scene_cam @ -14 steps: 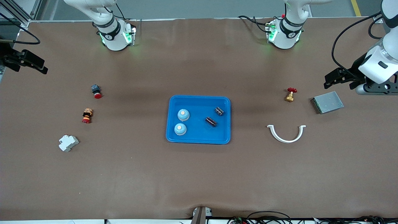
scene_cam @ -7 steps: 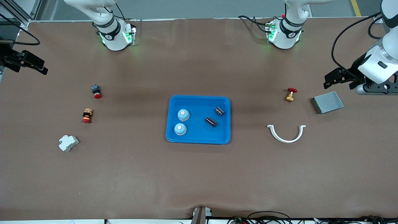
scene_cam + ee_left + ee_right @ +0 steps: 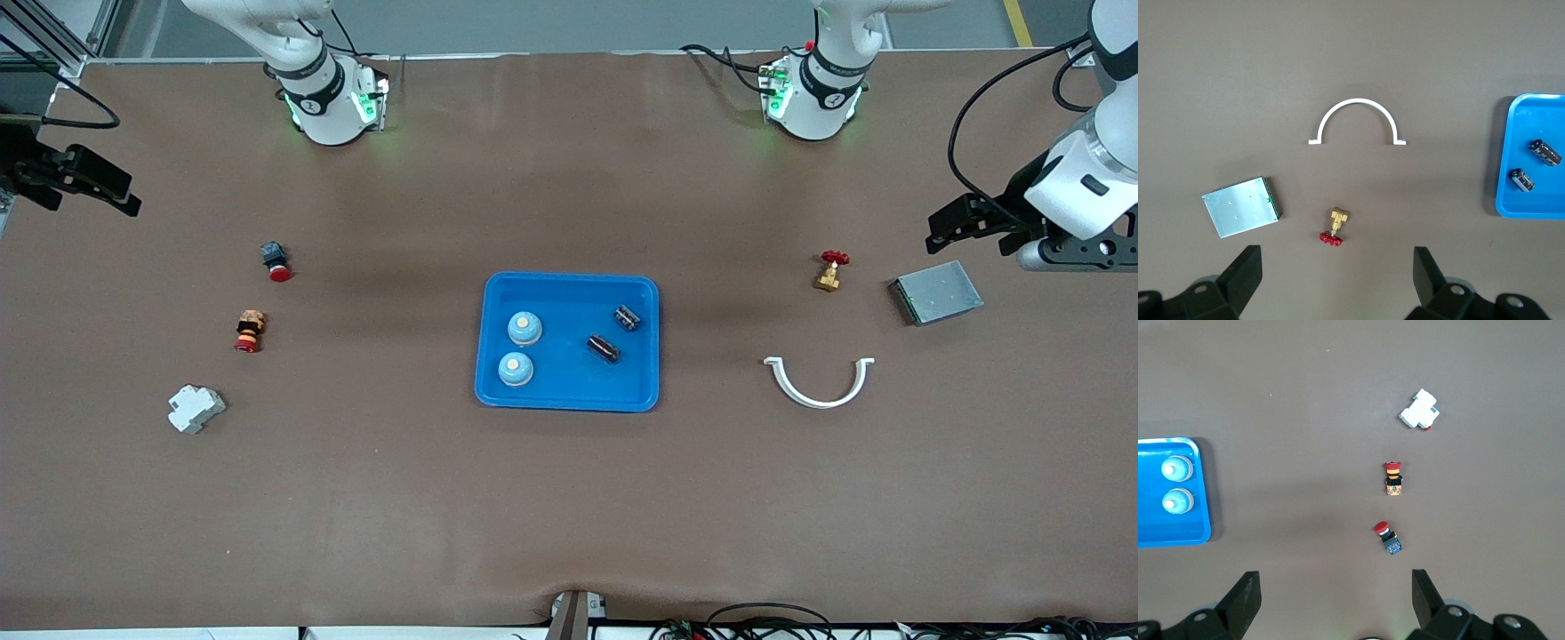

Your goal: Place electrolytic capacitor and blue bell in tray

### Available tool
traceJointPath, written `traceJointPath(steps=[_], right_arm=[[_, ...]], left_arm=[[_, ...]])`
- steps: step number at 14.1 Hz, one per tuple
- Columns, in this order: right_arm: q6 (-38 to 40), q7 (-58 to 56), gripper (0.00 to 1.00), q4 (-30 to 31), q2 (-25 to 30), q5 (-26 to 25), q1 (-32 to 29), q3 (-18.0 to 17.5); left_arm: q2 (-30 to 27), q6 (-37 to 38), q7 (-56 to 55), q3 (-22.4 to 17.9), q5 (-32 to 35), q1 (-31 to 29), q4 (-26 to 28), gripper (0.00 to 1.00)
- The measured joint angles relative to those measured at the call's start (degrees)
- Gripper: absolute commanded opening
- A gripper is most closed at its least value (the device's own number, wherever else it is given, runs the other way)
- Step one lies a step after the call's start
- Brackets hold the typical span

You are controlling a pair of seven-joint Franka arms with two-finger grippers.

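The bright blue tray [image 3: 569,281] sits mid-table. Two blue bells [image 3: 524,328] [image 3: 516,369] stand in its half toward the right arm's end. Two dark electrolytic capacitors [image 3: 627,317] [image 3: 604,348] lie in its other half. My left gripper [image 3: 965,229] hangs open and empty in the air over the left arm's end, near the grey box. My right gripper [image 3: 84,182] hangs open and empty over the right arm's end. The left wrist view shows the tray's edge [image 3: 1509,153] with both capacitors [image 3: 1544,152]. The right wrist view shows the tray's edge [image 3: 1151,517] with both bells [image 3: 1176,469].
A brass valve with a red handle [image 3: 830,271], a grey metal box [image 3: 937,292] and a white half-ring clip [image 3: 819,382] lie toward the left arm's end. Two red push buttons [image 3: 275,260] [image 3: 250,331] and a white breaker [image 3: 196,408] lie toward the right arm's end.
The right gripper has drifted very slightly; nothing on the table has moved.
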State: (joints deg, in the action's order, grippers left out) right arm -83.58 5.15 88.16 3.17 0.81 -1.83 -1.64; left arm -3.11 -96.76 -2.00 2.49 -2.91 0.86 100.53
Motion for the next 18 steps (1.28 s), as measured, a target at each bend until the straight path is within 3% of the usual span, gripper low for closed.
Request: traceJointPath(steps=[8, 18], right_arm=[[-1.2, -2.4, 1.0, 0.0, -0.4, 0.0, 0.5, -0.3], [-1.2, -2.5, 1.0, 0.0, -0.7, 0.0, 0.5, -0.3]], left_arm=[[-0.1, 0.0, 0.3, 2.1, 3.9, 0.4, -4.8, 1.0], [-0.1, 0.2, -0.2, 2.1, 3.9, 0.2, -5.1, 1.0]])
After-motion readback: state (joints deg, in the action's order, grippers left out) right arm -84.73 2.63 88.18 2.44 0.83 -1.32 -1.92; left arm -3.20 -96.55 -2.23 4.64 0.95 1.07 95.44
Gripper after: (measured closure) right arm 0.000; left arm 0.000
